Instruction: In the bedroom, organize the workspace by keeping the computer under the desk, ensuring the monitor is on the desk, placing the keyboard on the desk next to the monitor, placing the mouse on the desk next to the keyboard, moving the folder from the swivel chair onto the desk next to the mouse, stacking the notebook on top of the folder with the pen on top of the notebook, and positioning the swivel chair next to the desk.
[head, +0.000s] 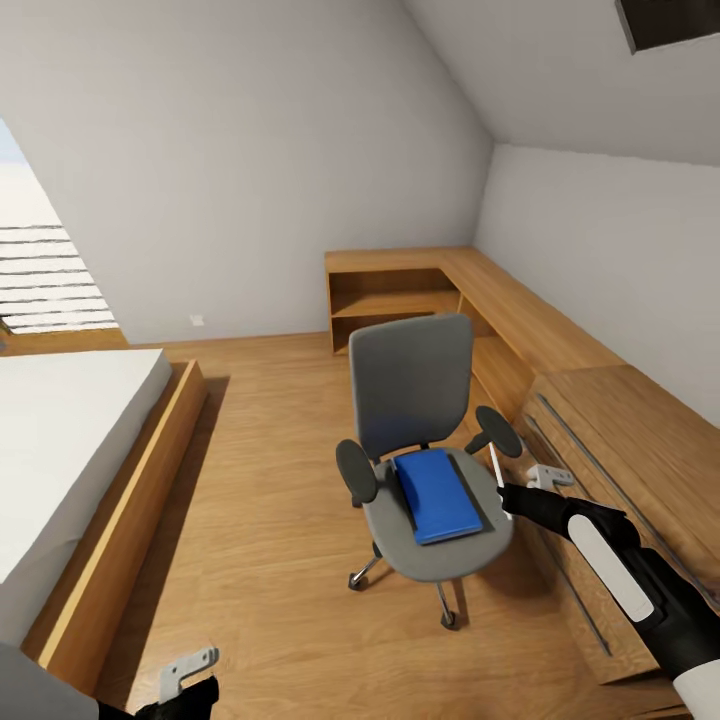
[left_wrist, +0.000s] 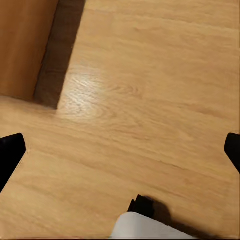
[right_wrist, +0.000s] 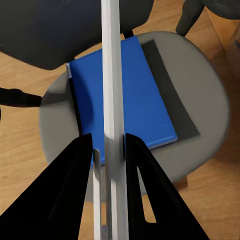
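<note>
- The right gripper's two black fingers are pinched on the pen, a thin white stick running straight out between them; in the head view the right gripper holds that pen upright-ish, just beside the seat's edge near the right armrest
- The left gripper hangs low over the wooden floor, well apart from the chair; its wrist view catches dark fingertips at both edges with bare floor between, so spread wide and holding nothing
- The swivel chair stands in the middle of the room, grey back upright, silver legs on castors; the light-wood dresser with long bar handles is just beside it
- On the seat lies the folder, bright blue and flat; its dark grey shadow falls on the seat along one side; from the right wrist the folder sits directly beneath the held pen, the shadow showing past its edge
- A bed in a wooden frame fills the left side; low corner shelves stand against the far wall
</note>
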